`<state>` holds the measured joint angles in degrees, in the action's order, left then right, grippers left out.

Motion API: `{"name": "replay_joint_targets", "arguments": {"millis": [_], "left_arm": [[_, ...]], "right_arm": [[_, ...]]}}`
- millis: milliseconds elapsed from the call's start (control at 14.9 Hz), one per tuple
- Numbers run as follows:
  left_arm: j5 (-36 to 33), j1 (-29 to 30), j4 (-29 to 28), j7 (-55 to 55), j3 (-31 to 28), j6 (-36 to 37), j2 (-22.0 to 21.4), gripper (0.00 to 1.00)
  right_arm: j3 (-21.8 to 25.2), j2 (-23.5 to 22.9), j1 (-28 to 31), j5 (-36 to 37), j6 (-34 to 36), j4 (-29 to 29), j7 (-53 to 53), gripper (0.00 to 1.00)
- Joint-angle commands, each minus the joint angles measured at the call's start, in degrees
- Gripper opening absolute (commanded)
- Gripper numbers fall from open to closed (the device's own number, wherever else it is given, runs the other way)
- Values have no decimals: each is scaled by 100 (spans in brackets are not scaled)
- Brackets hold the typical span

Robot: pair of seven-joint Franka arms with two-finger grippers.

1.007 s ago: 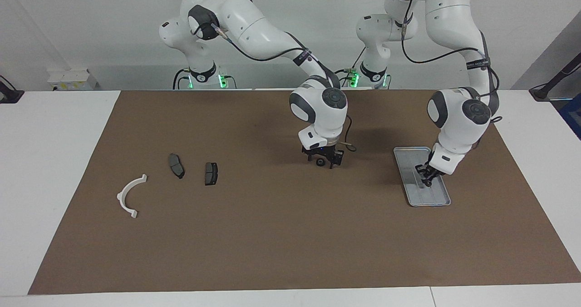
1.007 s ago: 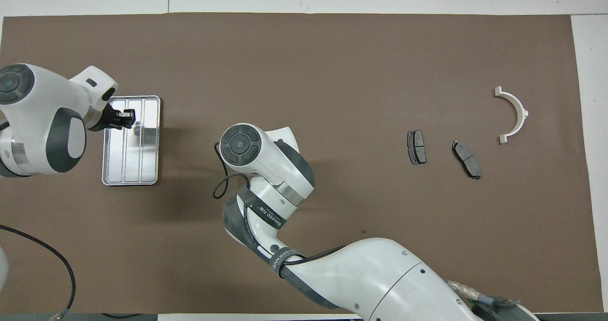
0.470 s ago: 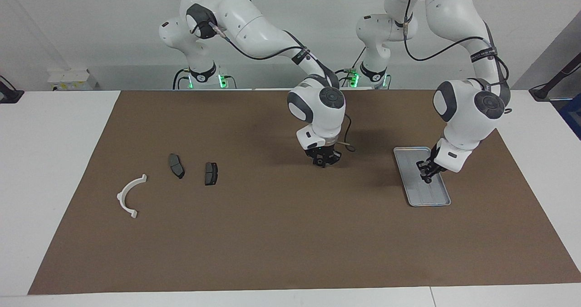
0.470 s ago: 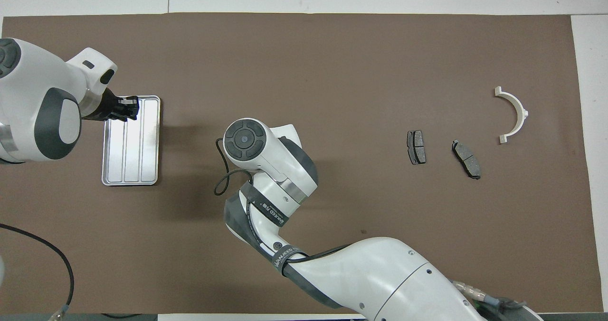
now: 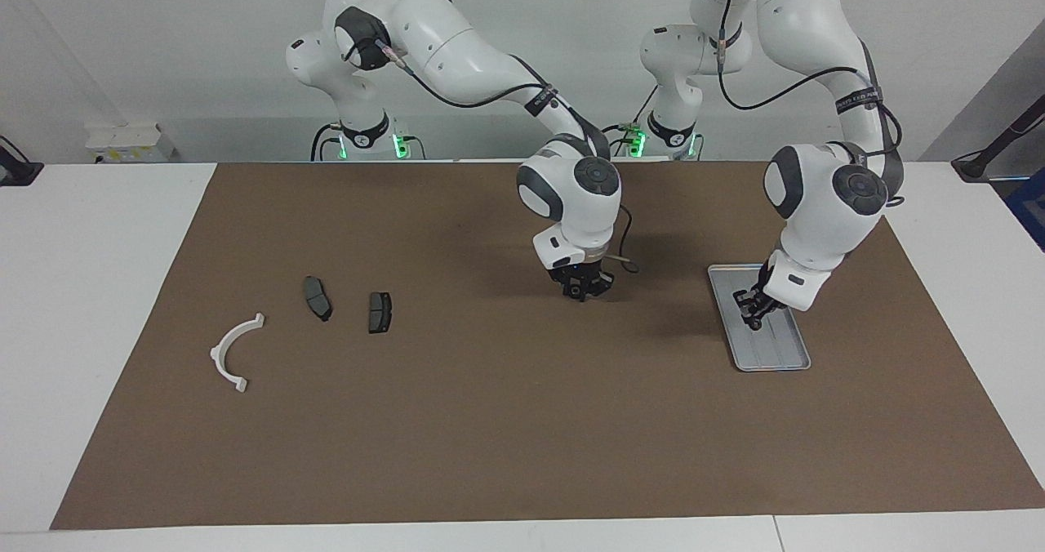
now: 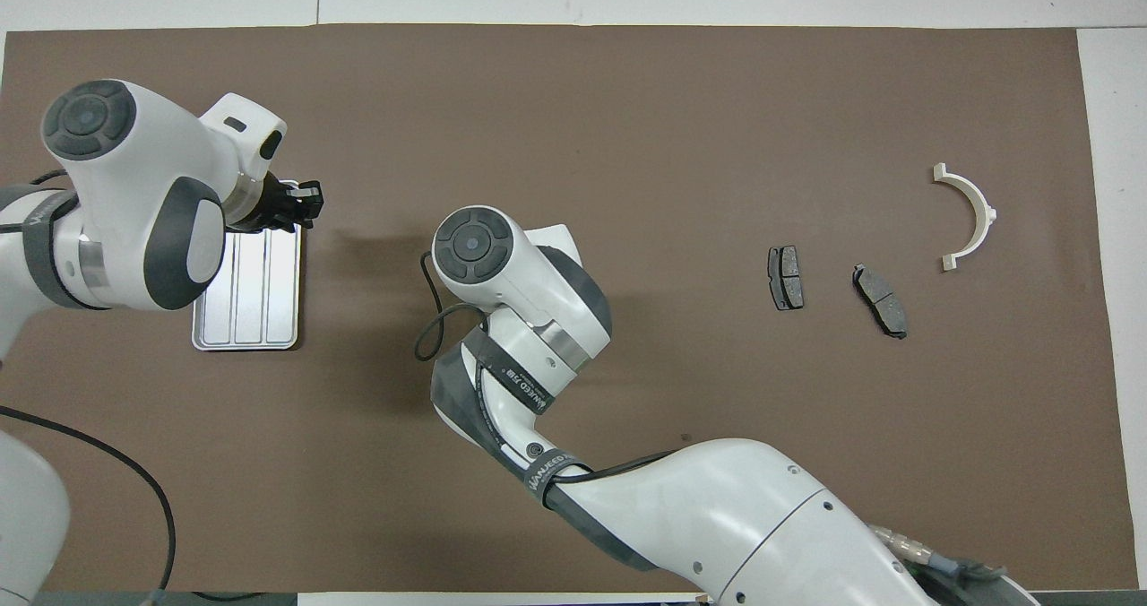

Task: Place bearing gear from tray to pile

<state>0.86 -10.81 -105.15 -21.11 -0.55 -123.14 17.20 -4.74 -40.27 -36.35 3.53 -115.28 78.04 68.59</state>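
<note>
The silver tray (image 5: 775, 360) lies toward the left arm's end of the table, and its visible part (image 6: 260, 319) holds nothing. My left gripper (image 5: 749, 315) hangs over the tray's edge toward the table's middle (image 6: 309, 203), shut on a small bearing gear that barely shows. My right gripper (image 5: 578, 291) is low over the mat's middle, shut on a small black round gear (image 5: 578, 294); its own wrist hides it in the overhead view. The pile lies toward the right arm's end: a white arc (image 5: 219, 349) (image 6: 986, 216) and two dark pads (image 5: 317, 297) (image 5: 380, 312) (image 6: 785, 277) (image 6: 880, 299).
A brown mat (image 5: 490, 421) covers most of the white table. The right arm's forearm (image 6: 717, 516) stretches over the mat's near part in the overhead view.
My left gripper rose from the tray's inside and moved toward the table's middle. My right gripper, open around the black gear a second ago, closed on it.
</note>
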Motion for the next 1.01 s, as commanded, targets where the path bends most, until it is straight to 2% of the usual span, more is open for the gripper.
{"name": "replay_joint_targets", "arguments": {"millis": [0,336,537,738,940], "left_arm": [[-16,-447,-199,-637,-104,-184,-103,0],[-332,-1659,-234,-2649,-104,-289,2,0],[-683,-2205,-243,-3696,-95,-641,222,0],[-693,-2557,-190,-4145,-104,-738,432,0],[-701,-2681,-234,-4393,-77,-1054,530,0]], "right_arm": [[-89,423,610,-54,663,-131,-809,0],[-89,1223,1848,-63,1726,-131,-3301,0],[-80,1329,2692,-63,1825,-131,-4990,0],[-80,1329,3413,-72,1282,175,-6398,0],[-80,1321,3915,-72,360,798,-7164,0]]}}
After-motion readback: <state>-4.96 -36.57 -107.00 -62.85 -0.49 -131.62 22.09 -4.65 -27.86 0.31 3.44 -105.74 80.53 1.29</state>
